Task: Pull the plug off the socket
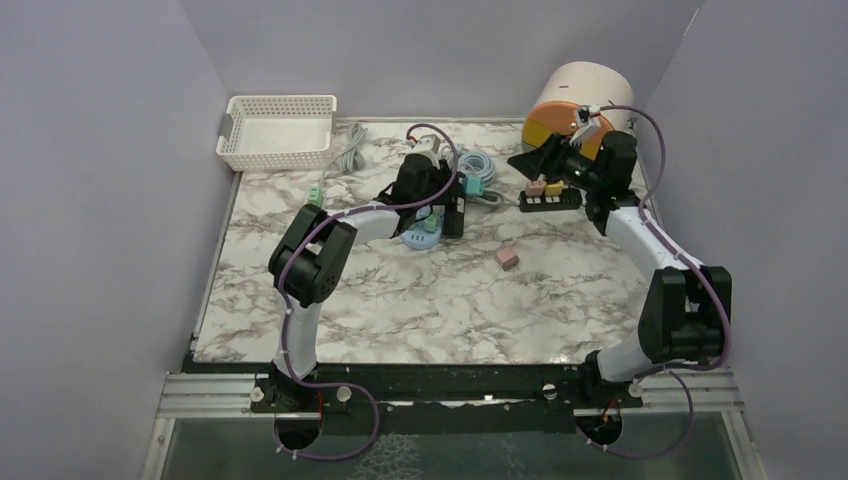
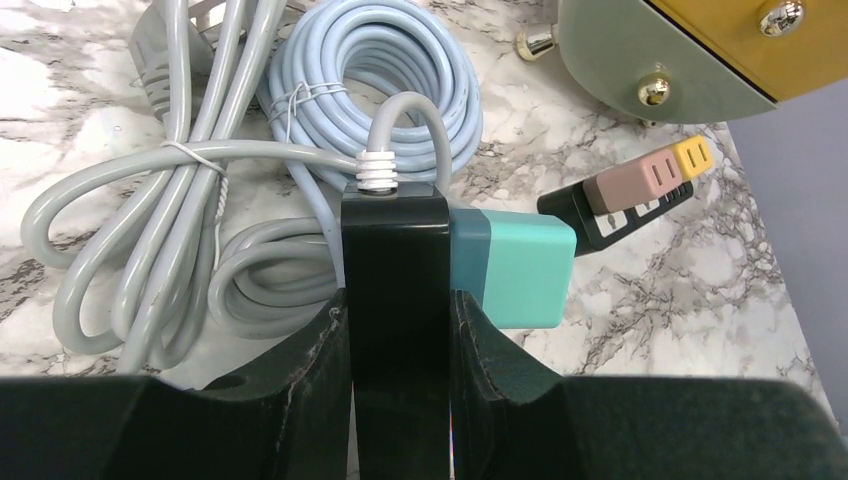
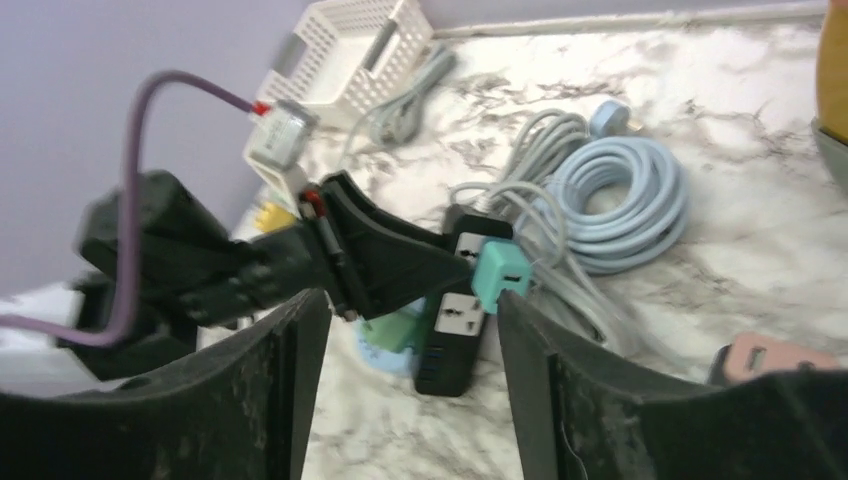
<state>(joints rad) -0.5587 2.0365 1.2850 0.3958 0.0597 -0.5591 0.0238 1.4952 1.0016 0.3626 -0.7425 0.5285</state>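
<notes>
A black socket block (image 2: 395, 260) with a white-collared grey cord stands on the marble table, and a teal plug (image 2: 520, 265) is plugged into its right side. My left gripper (image 2: 400, 330) is shut on the socket block, one finger on each side. In the top view the left gripper (image 1: 440, 195) sits mid-table with the teal plug (image 1: 475, 178) beside it. My right gripper (image 3: 405, 330) is open and empty, raised off the table and facing the socket block (image 3: 455, 330) and teal plug (image 3: 500, 275). In the top view the right gripper (image 1: 530, 160) is to the right of them.
A second black strip (image 1: 550, 200) holding a pink plug (image 2: 635, 180) and a yellow plug (image 2: 693, 155) lies under the right arm. Coiled blue cable (image 2: 380, 70) and grey cable (image 2: 130, 250) lie behind the socket. A loose pink plug (image 1: 507, 258), white basket (image 1: 278, 130) and cream-orange drum (image 1: 580, 100) are nearby.
</notes>
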